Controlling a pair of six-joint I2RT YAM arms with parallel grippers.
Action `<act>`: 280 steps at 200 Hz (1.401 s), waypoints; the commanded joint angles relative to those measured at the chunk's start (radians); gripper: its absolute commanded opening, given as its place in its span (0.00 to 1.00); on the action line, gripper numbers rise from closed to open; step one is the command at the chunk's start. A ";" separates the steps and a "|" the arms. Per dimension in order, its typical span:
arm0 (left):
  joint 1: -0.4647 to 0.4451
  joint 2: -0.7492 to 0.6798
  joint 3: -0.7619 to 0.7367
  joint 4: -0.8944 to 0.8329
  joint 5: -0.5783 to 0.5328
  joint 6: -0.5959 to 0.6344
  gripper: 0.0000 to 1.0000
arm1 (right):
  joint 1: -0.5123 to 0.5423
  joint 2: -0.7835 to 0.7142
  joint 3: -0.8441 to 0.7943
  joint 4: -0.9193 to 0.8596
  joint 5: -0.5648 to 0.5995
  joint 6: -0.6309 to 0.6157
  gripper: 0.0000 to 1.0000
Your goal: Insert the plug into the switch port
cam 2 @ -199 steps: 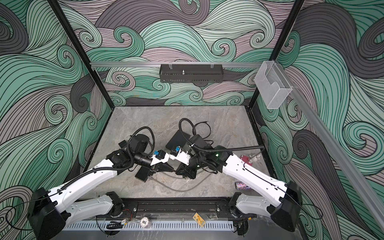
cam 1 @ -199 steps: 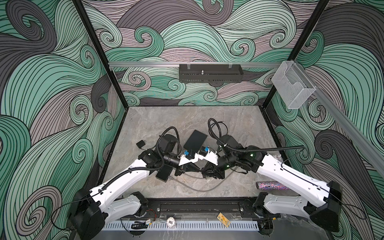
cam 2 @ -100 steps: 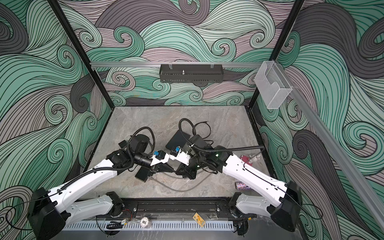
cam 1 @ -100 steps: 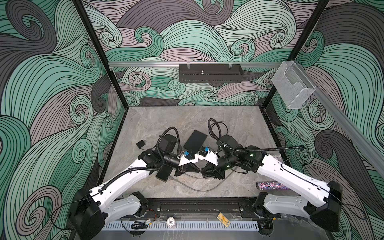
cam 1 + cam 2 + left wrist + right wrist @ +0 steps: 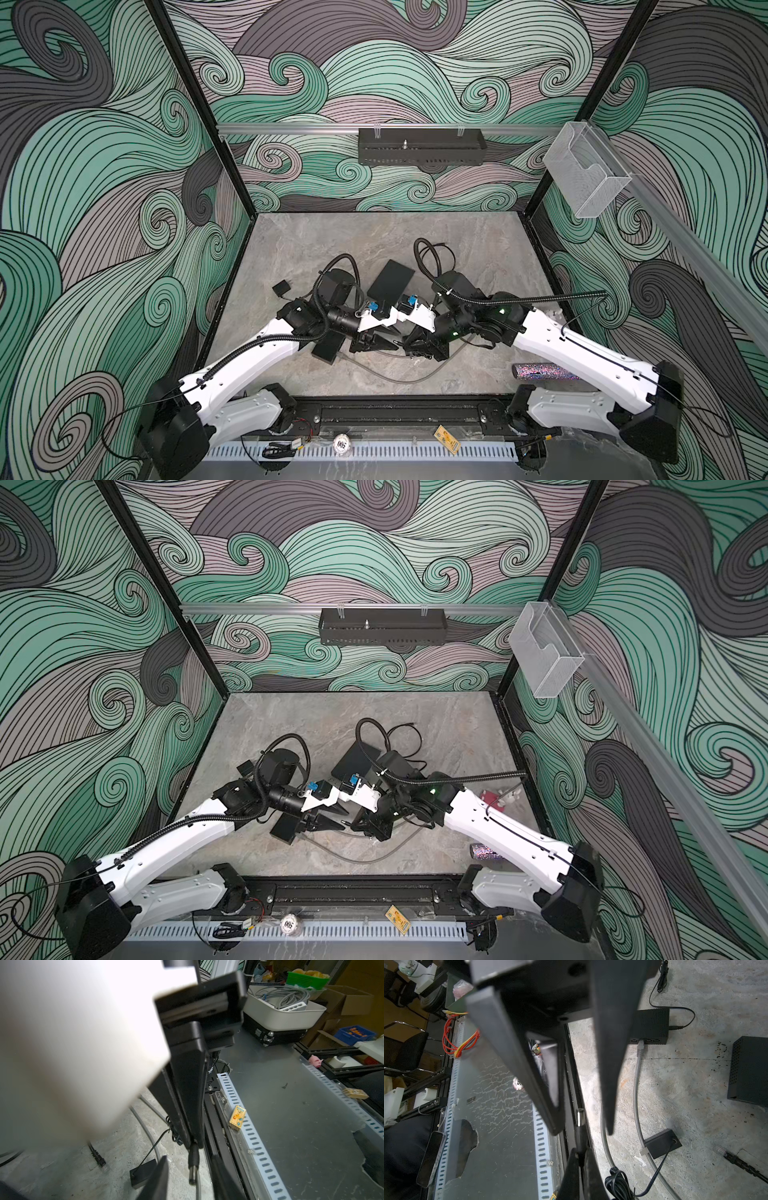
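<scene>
The plug (image 5: 193, 1165) is a black barrel with a metal tip, and it also shows in the right wrist view (image 5: 580, 1126). My right gripper (image 5: 580, 1150) is shut on its black body. My left gripper (image 5: 190, 1157) stands open, its fingers (image 5: 612, 1064) on either side of the plug without touching it. Both grippers meet well above the front middle of the floor, left gripper (image 5: 395, 337) facing right gripper (image 5: 409, 343). The black switch (image 5: 650, 1020) (image 5: 330, 349) with its row of ports lies under the left arm, with a grey cable plugged in.
A larger black box (image 5: 390, 280) lies behind the grippers. A small black adapter (image 5: 662, 1144) and the grey cable (image 5: 638, 1076) lie on the floor below them. A loose network plug (image 5: 724, 1152) lies nearby. A glittery cylinder (image 5: 544, 371) sits front right, by the front rail (image 5: 395, 411).
My left gripper has opened and let go of the plug. My right gripper has closed a little more on it. Neither arm has shifted noticeably.
</scene>
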 commanded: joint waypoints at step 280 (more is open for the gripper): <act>0.117 1.370 1.425 -0.466 -0.772 -0.930 0.48 | -0.171 -0.331 -0.196 0.062 0.482 0.240 0.00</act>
